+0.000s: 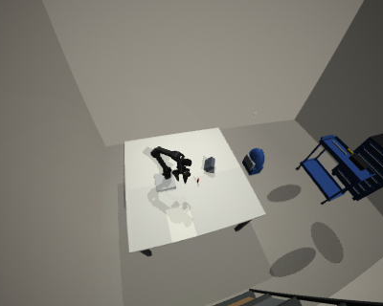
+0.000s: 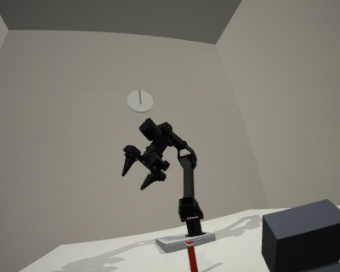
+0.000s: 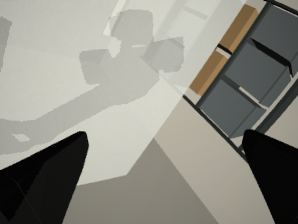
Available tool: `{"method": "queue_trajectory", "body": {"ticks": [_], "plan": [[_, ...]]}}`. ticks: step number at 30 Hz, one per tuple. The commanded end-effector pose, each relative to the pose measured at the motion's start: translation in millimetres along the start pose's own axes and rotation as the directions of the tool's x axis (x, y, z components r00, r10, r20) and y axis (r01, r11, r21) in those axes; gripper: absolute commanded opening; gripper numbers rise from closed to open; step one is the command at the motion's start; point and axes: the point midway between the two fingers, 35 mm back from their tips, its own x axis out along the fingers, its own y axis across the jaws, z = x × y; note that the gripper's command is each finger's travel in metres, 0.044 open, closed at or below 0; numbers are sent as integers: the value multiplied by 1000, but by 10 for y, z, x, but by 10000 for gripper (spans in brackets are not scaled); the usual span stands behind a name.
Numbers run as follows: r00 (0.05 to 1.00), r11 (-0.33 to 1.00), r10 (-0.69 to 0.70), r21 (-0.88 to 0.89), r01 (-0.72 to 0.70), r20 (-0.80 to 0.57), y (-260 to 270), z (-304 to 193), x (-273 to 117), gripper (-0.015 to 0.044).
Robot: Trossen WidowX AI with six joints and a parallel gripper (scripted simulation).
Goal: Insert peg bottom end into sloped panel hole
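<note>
A small red peg (image 1: 197, 180) (image 2: 192, 257) stands upright on the white table (image 1: 217, 206), between the arm's base and the panel. The dark grey sloped panel (image 1: 209, 164) (image 2: 305, 235) sits beyond it; its hole does not show clearly. My gripper (image 1: 184, 176) (image 2: 137, 175) (image 3: 166, 138) is open and empty, held well above the table, up and to one side of the peg. In the wrist view the two black fingertips, the table's surface and edge, the floor and a dark shelf unit with boxes show; the peg and panel are out of that view.
The arm stands on a grey base plate (image 1: 165, 184) (image 2: 176, 242). Off the table are a blue round object (image 1: 255, 161), a blue cart (image 1: 325, 167) and a dark drawer unit (image 1: 375, 160) (image 3: 253, 70). A white disc (image 2: 139, 101) hangs on the wall.
</note>
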Motion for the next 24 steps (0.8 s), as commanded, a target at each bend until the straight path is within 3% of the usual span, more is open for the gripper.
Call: {"method": "queue_trajectory", "body": {"ticks": [1, 24], "plan": [[999, 1000, 21, 20, -22, 46, -60, 166, 47, 440], [942, 965, 211, 100, -244, 260, -95, 1182, 295, 440]]}}
